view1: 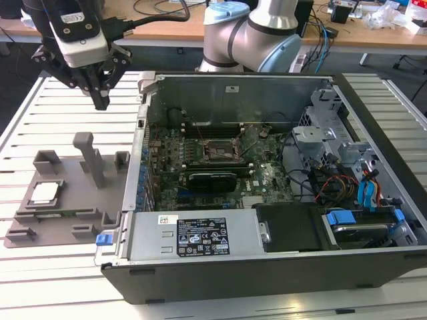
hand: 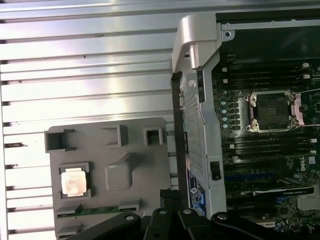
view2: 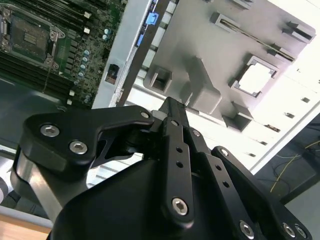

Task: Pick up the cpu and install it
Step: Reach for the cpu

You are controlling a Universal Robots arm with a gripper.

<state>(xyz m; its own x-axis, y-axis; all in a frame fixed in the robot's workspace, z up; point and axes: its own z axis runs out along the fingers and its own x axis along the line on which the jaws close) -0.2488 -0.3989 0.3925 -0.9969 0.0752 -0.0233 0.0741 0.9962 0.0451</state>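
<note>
So in the exterior view the gripper [view1: 101, 101] hangs in the upper left of the frame, above the slatted white desk [view1: 60, 283] and clear of everything below it. The jaws look pinched together to a point with nothing between them, and the second wrist view gives the same read.

The cpu [view1: 43, 192] is sitting flat in a square pocket of the grey plastic tray [view1: 73, 200], at the exterior view's left, well below the gripper. Silvery top facing up, thin tan edge around it. You can see it in both wrist views too, seated in its pocket. A tall grey post [view1: 90, 159] stands up from the tray between the cpu and the open computer case [view1: 280, 270].

The case fills the middle and right of the frame, lying on its side with the board exposed. The socket [view1: 220, 152] sits near the centre of the board – frame looks open and nothing silvery in it – with a long black card [view1: 212, 179] just in front of it.
</note>
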